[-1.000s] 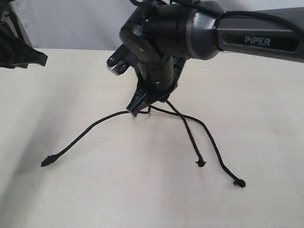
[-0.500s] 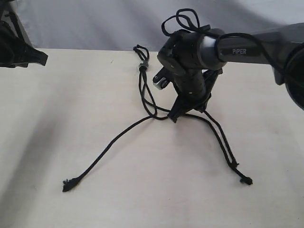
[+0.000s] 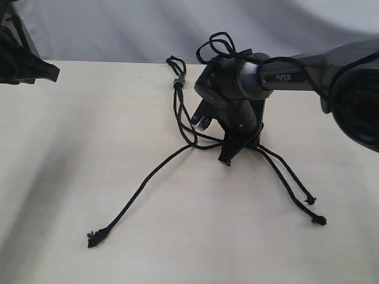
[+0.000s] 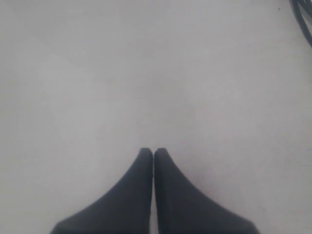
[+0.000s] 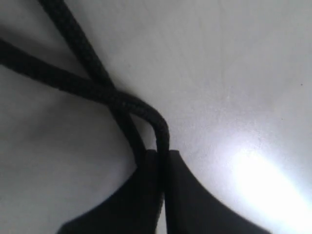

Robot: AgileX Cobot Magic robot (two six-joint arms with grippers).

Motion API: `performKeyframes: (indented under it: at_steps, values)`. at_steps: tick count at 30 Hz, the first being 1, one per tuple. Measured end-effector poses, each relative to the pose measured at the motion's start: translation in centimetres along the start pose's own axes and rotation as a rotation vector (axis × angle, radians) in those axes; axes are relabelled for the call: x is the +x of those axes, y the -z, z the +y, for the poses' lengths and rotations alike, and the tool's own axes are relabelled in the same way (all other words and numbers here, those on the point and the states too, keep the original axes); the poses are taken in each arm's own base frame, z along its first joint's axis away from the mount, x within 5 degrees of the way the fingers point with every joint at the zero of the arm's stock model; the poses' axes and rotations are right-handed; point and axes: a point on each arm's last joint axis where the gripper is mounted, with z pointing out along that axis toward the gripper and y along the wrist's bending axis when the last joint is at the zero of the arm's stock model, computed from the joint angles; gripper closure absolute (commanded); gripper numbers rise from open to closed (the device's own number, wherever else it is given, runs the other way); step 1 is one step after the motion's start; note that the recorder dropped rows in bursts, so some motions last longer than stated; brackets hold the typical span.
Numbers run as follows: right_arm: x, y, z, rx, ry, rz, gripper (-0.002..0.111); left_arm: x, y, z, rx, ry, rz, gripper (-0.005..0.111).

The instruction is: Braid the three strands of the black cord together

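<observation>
PiPER-marked arm (image 3: 296, 76): right gripper (image 5: 162, 155) jaws clenched on one strand (image 5: 73, 80) of the black cord (image 3: 142, 189); left gripper (image 4: 153, 152) jaws pressed together, empty.

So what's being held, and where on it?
The right pincer pinches a black strand partway along its length, not at an end. The left pincer is shut, empty.

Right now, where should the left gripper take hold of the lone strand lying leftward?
Probably mid-length on the lone strand, from straight above, jaws across its diagonal run. There it lies flat and alone on the table, clear of the right gripper clamped on the black cord.
</observation>
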Motion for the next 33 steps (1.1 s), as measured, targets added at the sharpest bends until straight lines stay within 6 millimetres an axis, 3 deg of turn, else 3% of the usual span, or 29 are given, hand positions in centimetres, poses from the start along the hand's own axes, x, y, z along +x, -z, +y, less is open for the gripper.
performKeyframes:
  at_steps: [4,8,15,17,21,26,33]
  values:
    - [0.4,0.1,0.5,-0.069,0.041,0.049,0.109,0.0,0.0,0.0,0.0,0.0,0.0,0.105]
    - [0.8,1.2,2.2,-0.255,0.14,0.078,0.109,0.0,0.0,0.0,0.0,0.0,0.0,0.105]
    - [-0.5,6.0,7.1,-0.621,0.294,-0.139,0.109,0.0,0.0,0.0,0.0,0.0,0.0,0.105]
    - [-0.4,7.0,6.6,-0.594,0.292,-0.179,0.109,0.0,0.0,0.0,0.0,0.0,0.0,0.105]
    - [0.5,7.3,3.2,-0.474,0.201,-0.187,0.109,0.0,0.0,0.0,0.0,0.0,0.0,0.105]
    - [1.7,5.5,0.6,-0.453,0.079,-0.14,0.109,0.0,0.0,0.0,0.0,0.0,0.0,0.105]
    - [2.9,3.3,-0.3,-0.467,0.025,-0.105,0.109,0.0,0.0,0.0,0.0,0.0,0.0,0.105]
